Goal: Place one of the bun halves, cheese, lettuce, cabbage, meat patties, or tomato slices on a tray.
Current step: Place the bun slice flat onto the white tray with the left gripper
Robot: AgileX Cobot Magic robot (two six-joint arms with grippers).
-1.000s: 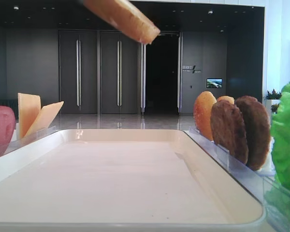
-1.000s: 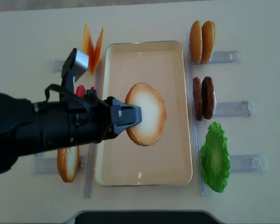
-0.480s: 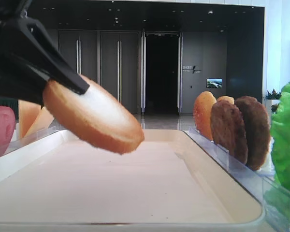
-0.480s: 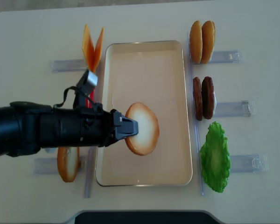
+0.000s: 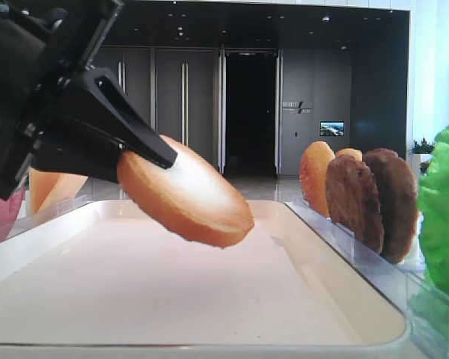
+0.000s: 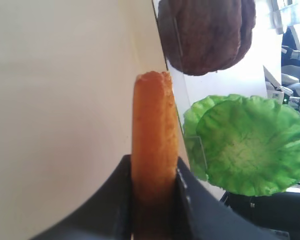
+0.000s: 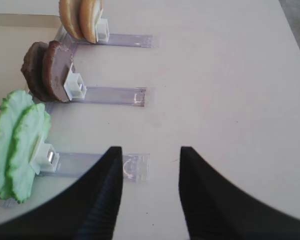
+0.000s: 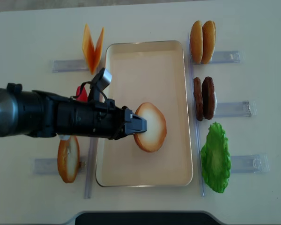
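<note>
One bun half (image 8: 151, 127), golden crust, pale flat face up, pinched by left gripper (image 8: 139, 124) over tray (image 8: 145, 47); right gripper (image 7: 151, 165) jaws parted.

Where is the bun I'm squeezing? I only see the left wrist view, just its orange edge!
Observer: The left gripper holds the bun half over the middle of the cream tray, with its pale face up.
Operator: Is it lying down on the tray?
Observer: No. From the low side view the bun half is tilted, its lower edge hanging just above the tray floor.
Operator: What is the other arm doing?
Observer: The right gripper is open above bare table, beside the lettuce holder, and it holds nothing.
Operator: Are there more buns?
Observer: Yes, two stand in the far right holder, and one stands left of the tray.
</note>
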